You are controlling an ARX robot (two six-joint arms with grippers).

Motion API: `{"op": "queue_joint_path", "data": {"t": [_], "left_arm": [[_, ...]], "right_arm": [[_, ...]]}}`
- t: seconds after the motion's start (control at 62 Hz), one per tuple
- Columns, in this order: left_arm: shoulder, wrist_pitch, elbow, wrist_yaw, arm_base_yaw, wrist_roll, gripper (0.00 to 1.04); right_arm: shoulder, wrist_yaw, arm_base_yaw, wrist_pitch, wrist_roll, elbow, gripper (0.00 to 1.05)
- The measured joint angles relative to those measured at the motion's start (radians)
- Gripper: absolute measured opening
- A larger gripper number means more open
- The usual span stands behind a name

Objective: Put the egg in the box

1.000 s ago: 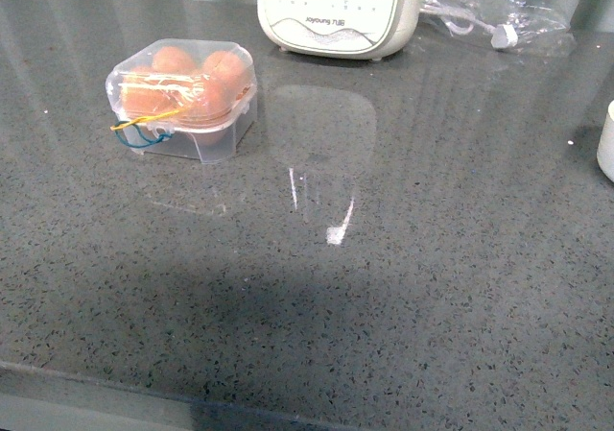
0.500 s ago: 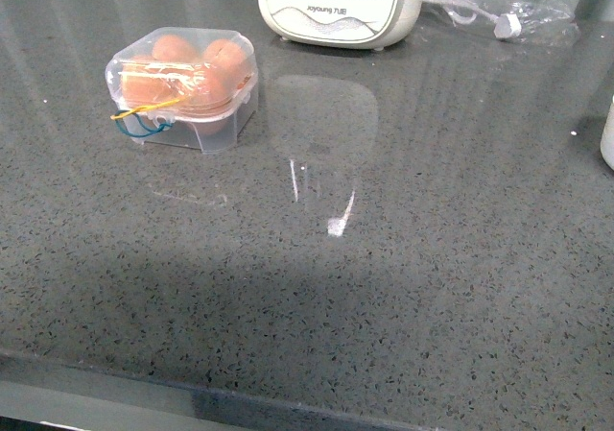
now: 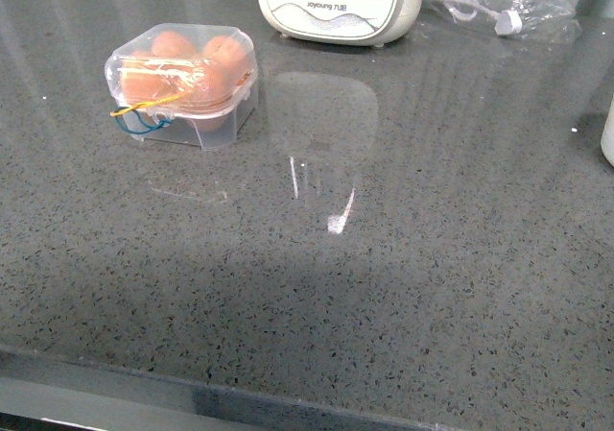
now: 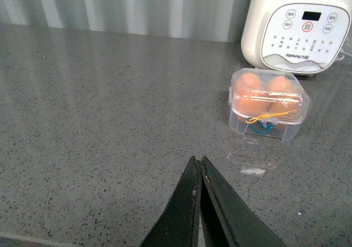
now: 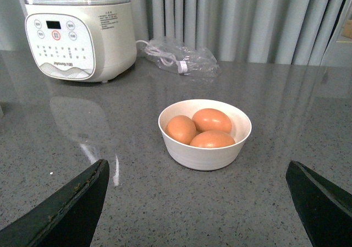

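I had the left gripper point(image 4: 199, 164) pinched closed and empty, since the box point(image 3: 182, 85) sat lidded with eggs inside. The right gripper point(image 5: 195, 203) gaped wide toward the bowl point(image 5: 204, 148) of eggs point(image 5: 204, 128), probably for a pick.

The counter point(image 3: 403, 287) is bare across its centre and near edge, giving open passage. Obstacles stand only at the rim: the box point(image 3: 182, 85) at 10 o'clock, the white appliance point(image 3: 336, 4) at 12 o'clock, the plastic bag point(image 3: 499, 9) at 1 o'clock.

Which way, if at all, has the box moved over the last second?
No. The box keeps its place beside the white appliance; both drift up together, so the camera shifted.
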Motion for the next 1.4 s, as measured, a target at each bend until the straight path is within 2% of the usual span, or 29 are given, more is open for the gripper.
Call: {"op": "queue_joint_path", "data": {"t": [0.113,0.226,0.677,1.0,1.048,1.226,1.403], "left_arm": [[-0.02,-0.012,-0.007,0.0,0.0,0.0,0.04],[-0.161,-0.158,-0.02,0.003,0.0,-0.003,0.04],[-0.205,-0.159,-0.02,0.0,0.0,-0.002,0.04],[-0.205,-0.159,-0.02,0.0,0.0,-0.003,0.55],[-0.205,-0.159,-0.02,0.0,0.0,-0.002,0.67],[-0.205,-0.159,-0.02,0.0,0.0,-0.003,0.97],[-0.205,-0.159,-0.02,0.0,0.0,-0.002,0.98]], "right_arm": [[0.0,0.0,0.0,0.0,0.0,0.0,0.97],[0.0,0.0,0.0,0.0,0.0,0.0,0.97],[0.0,0.0,0.0,0.0,0.0,0.0,0.97],[0.0,0.0,0.0,0.0,0.0,0.0,0.97],[0.0,0.0,0.0,0.0,0.0,0.0,0.97],[0.0,0.0,0.0,0.0,0.0,0.0,0.97],[0.0,0.0,0.0,0.0,0.0,0.0,0.97]]}}
